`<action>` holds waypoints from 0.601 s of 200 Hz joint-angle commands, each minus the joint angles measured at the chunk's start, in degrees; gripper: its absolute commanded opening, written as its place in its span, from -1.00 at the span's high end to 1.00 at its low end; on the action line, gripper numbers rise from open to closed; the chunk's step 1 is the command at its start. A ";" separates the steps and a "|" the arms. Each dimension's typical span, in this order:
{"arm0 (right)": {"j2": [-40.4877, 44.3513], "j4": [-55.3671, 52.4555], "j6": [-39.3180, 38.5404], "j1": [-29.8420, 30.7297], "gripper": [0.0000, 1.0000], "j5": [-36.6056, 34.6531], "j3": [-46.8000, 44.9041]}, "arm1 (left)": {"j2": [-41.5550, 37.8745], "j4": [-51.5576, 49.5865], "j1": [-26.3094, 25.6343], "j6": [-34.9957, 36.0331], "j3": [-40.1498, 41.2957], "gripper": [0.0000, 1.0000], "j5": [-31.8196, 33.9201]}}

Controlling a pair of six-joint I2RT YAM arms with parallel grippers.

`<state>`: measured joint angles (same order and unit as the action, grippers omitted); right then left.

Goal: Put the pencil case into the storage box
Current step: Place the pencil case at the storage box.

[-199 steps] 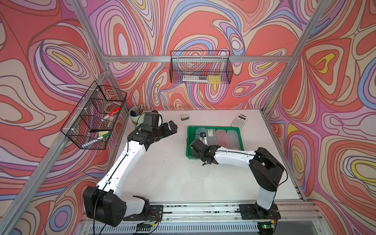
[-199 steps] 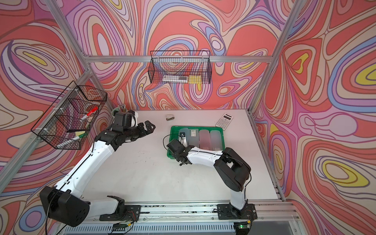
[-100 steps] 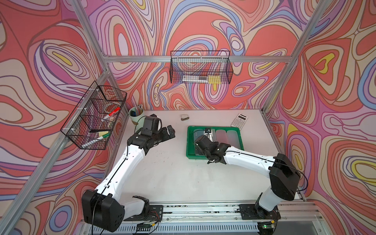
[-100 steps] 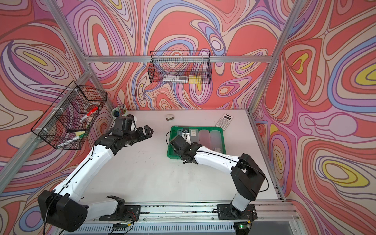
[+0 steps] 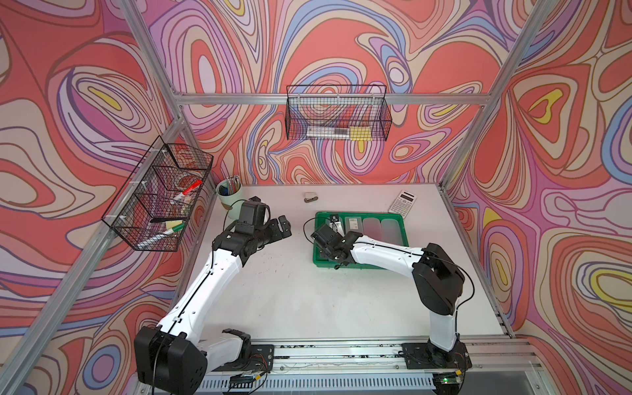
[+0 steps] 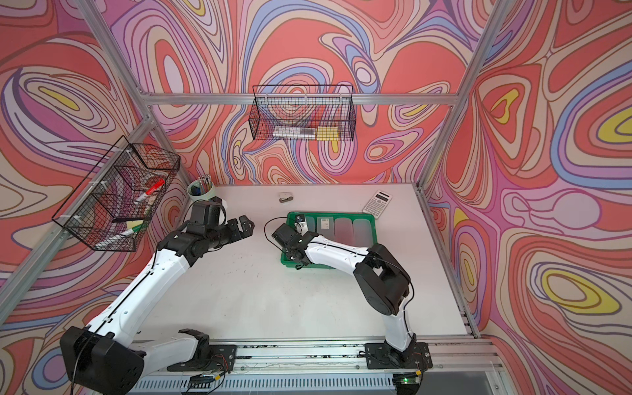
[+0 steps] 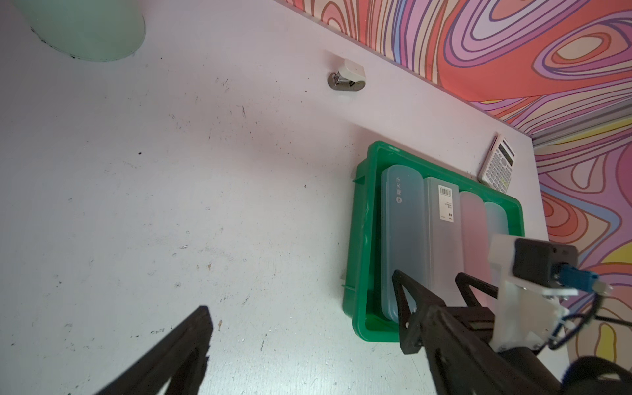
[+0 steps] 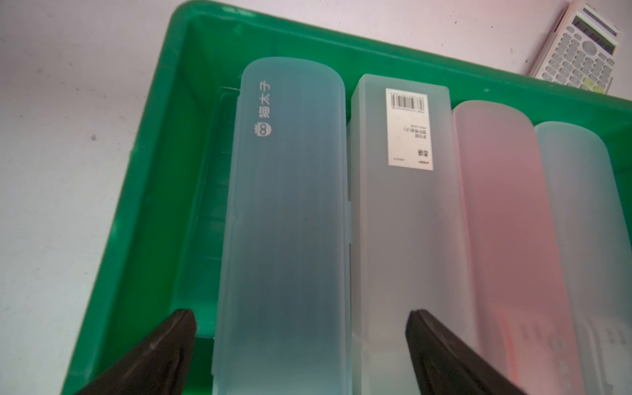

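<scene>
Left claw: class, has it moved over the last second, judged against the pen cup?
Yes. The left claw has drawn slightly away from the pen cup, toward the near edge of the table.

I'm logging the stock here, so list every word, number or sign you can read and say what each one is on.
"猫太子", beside a small owl logo: on the blue pencil case.
Barcode with print under it, too small to read: on the white label of the grey pencil case.
Key markings and any brand, too blurred to read: on the calculator.
</scene>
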<state>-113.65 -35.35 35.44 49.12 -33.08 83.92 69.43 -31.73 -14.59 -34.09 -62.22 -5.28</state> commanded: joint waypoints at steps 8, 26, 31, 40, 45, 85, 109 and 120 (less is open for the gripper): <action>-2.72 0.37 -0.81 -1.24 -0.96 -1.83 3.03 | -1.30 0.17 0.26 0.80 0.94 -0.99 -0.99; -4.94 0.25 -1.22 -1.64 -0.97 -1.95 4.51 | -1.13 0.61 0.26 1.05 1.31 -0.99 -1.13; -5.41 0.04 -1.17 -1.71 -0.97 -2.23 4.87 | -1.06 0.55 0.26 1.18 1.31 -0.99 -1.19; -6.07 -0.19 -1.17 -2.13 -0.96 -2.51 5.20 | -0.80 0.22 0.26 1.38 1.19 -0.99 -1.14; -6.30 -0.23 -1.06 -2.41 -0.97 -2.53 5.29 | -0.70 0.17 0.26 1.47 1.13 -0.98 -1.13; -7.16 0.25 -0.83 -4.02 -0.96 -2.64 4.59 | -0.26 0.53 0.26 1.73 1.44 -0.99 -1.53; -7.00 0.14 -0.81 -4.60 -0.96 -2.69 4.33 | 0.25 0.44 0.26 1.74 1.34 -0.98 -1.98; -6.34 0.59 -1.17 -4.65 -0.97 -2.53 3.94 | 0.33 0.38 0.26 1.74 1.31 -0.98 -2.13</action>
<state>-119.87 -34.63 34.74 45.65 -33.85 88.25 69.43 -31.70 -14.59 -33.36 -61.41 -6.48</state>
